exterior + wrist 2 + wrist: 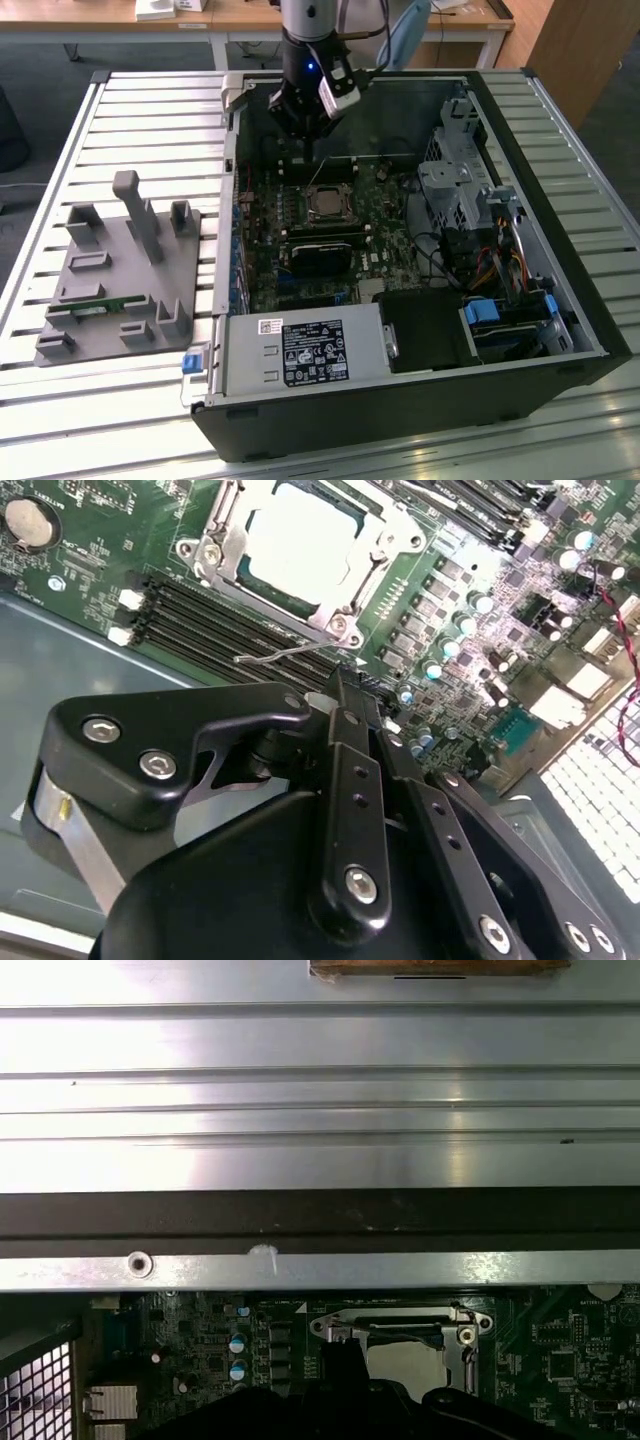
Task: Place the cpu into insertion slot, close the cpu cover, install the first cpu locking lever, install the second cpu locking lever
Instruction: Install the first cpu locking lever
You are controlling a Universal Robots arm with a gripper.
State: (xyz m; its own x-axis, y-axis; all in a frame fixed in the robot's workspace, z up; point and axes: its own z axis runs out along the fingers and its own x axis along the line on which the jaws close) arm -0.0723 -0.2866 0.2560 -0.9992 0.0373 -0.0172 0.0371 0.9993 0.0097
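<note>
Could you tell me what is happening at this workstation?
A robot arm's hand hovers inside an open computer case, just above the motherboard. The cpu is already seated there, with the cpu cover apparently lying flat around it. A thin wire locking lever juts out beside the cover, close to the hand.

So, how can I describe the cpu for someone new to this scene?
Look inside the open computer case, at its green board. Near the board's middle lies the cpu, a small square. Its dull silver top sets it apart from the long black slots nearby.
</note>
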